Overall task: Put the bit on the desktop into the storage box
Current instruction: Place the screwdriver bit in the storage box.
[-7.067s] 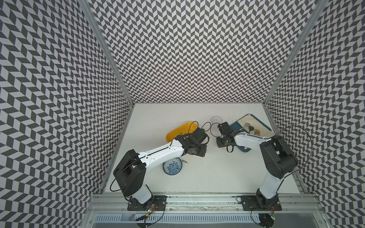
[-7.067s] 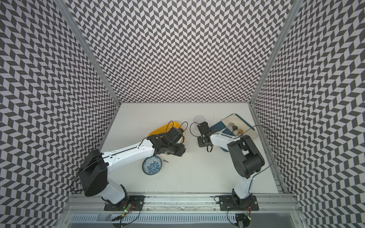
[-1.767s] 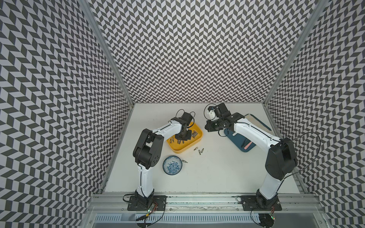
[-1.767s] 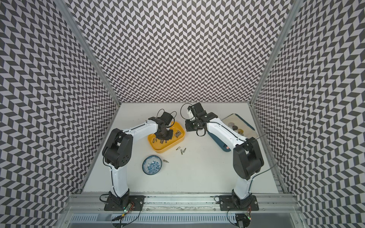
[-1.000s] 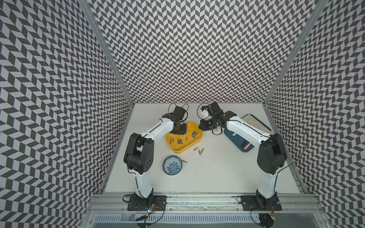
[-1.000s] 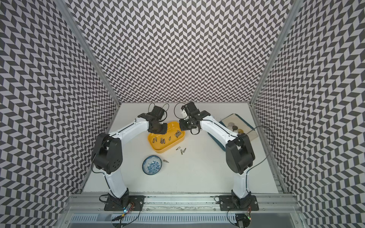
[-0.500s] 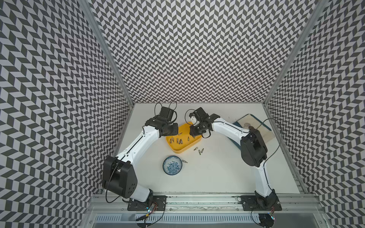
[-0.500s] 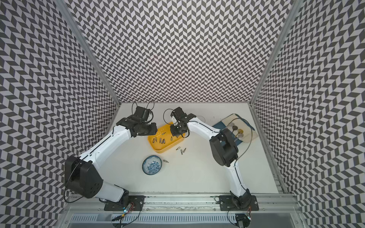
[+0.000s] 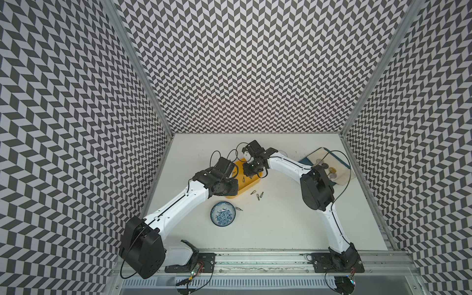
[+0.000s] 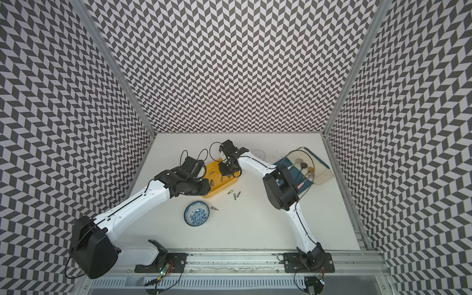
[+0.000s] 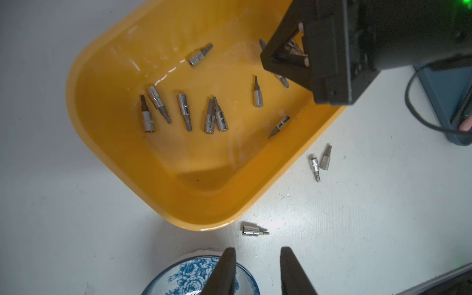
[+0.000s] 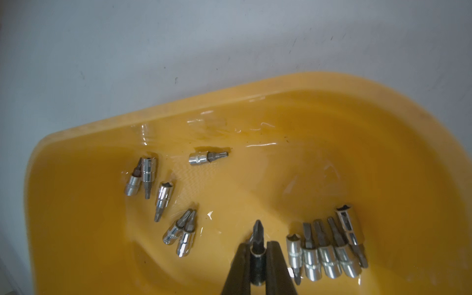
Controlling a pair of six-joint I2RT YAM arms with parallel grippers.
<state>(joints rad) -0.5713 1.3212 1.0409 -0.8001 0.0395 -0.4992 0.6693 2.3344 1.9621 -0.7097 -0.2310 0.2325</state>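
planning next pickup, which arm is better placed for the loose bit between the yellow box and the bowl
Left: left gripper hangs open, empty, near that loose bit; right gripper is shut on a held bit over the storage box.

Your top views look down from high; both wrist views sit close, sharing the storage box [image 11: 194, 204]

Worktop [image 9: 281, 224]: white, matte, flat.
Storage box [image 9: 245, 190]: yellow tub, resting mid-worktop.
Loose bits [image 9: 258, 196]: three clustered just beside the box.
Single bit [image 9: 238, 209]: just beside the bowl.
Bowl [image 9: 212, 214]: blue-and-white, near the box.
Board [image 9: 306, 161]: dark blue, right edge.
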